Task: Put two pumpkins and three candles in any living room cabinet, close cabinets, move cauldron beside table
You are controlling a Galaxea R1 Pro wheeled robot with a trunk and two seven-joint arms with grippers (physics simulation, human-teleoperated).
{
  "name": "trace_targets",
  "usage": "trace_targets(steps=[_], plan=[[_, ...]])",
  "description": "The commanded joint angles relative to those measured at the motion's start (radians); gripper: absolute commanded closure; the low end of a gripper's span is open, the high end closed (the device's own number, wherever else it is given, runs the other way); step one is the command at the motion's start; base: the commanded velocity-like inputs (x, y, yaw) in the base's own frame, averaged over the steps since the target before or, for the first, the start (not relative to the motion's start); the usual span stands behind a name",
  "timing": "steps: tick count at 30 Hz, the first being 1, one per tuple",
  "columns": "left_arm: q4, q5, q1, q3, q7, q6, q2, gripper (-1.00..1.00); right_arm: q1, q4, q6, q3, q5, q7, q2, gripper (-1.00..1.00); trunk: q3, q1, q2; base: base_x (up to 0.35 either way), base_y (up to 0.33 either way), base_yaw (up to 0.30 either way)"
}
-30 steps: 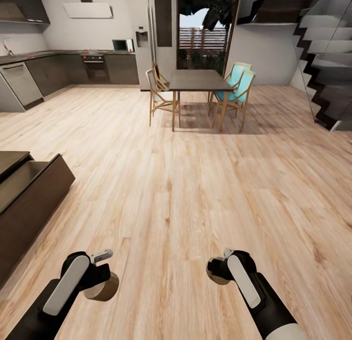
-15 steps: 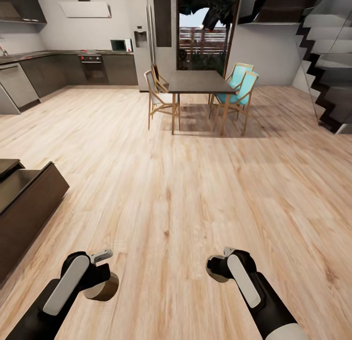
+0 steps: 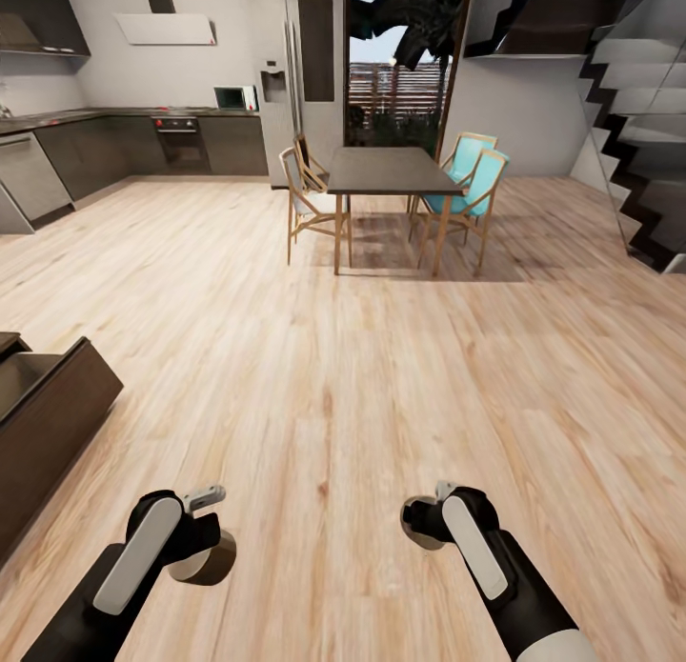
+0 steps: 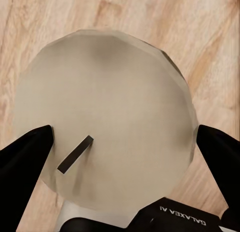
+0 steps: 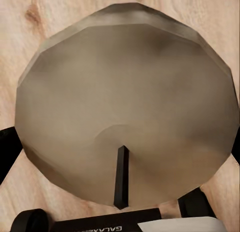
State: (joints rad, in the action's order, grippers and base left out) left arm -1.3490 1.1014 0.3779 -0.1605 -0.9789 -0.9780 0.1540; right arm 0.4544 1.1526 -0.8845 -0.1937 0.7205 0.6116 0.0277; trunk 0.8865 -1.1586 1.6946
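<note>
An open-plan room with a pale plank floor (image 3: 362, 376) stretches ahead: a dark kitchen run (image 3: 143, 143) along the far left wall, a dining table (image 3: 389, 170) with wooden and turquoise chairs near the middle, and a staircase (image 3: 638, 119) climbing at the far right. At the left edge sits the cabinet (image 3: 48, 424), its dark brown top drawer pulled out and showing a shadowed inside. Compared with a second ago, the cabinet has slid further toward the left edge and lower in the head view, while the dining table sits a touch lower too; the whole picture spreads outward, so this reads as the robot's base driving forward, not the furniture moving. Low in the head view, the left gripper (image 3: 202, 546) pinches a candle (image 3: 204, 559), a stubby grey-tan cylinder; in the left wrist view the candle (image 4: 105, 119) fills the gap, with the black fingers (image 4: 25, 162) pressing on either side of it and its wick showing. Further right, the right gripper (image 3: 426, 527) holds a second candle (image 3: 429, 538), and in the right wrist view that candle (image 5: 125, 111) is clamped the same way above the floor. Both candles are well apart from the open drawer, which lies off to the robot's left. My judgement is that the robot is mid-transit, carrying two candles, and needs to swing back toward the cabinet before either can go in.
</note>
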Motion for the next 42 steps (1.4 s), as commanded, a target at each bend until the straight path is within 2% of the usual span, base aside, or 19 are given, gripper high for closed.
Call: trace_targets(steps=[1, 18, 27, 42], plan=[[-0.001, 0.008, 0.001, -0.002, -0.01, -0.002, 0.001, 1.0, 0.001, 0.001, 0.001, -0.001, 0.011, 0.011, 0.0, 1.0, -0.001, -0.001, 0.0, 0.324, 0.0, 0.0], [-0.001, 0.006, 0.001, -0.002, -0.01, -0.002, 0.001, 1.0, 0.0, 0.0, 0.025, 0.0, 0.012, 0.01, 0.0, 1.0, -0.027, -0.001, 0.0, 0.311, -0.14, 0.075], [-0.001, 0.006, 0.001, -0.003, -0.01, -0.002, 0.001, 1.0, 0.001, -0.004, 0.025, 0.002, 0.014, 0.011, 0.0, 1.0, -0.029, -0.001, 0.0, 0.306, -0.162, 0.012], [-0.001, 0.006, 0.001, -0.002, -0.01, -0.002, 0.001, 1.0, 0.0, -0.011, 0.025, 0.002, 0.013, 0.011, 0.001, 1.0, -0.029, -0.001, 0.0, 0.32, -0.01, 0.087]])
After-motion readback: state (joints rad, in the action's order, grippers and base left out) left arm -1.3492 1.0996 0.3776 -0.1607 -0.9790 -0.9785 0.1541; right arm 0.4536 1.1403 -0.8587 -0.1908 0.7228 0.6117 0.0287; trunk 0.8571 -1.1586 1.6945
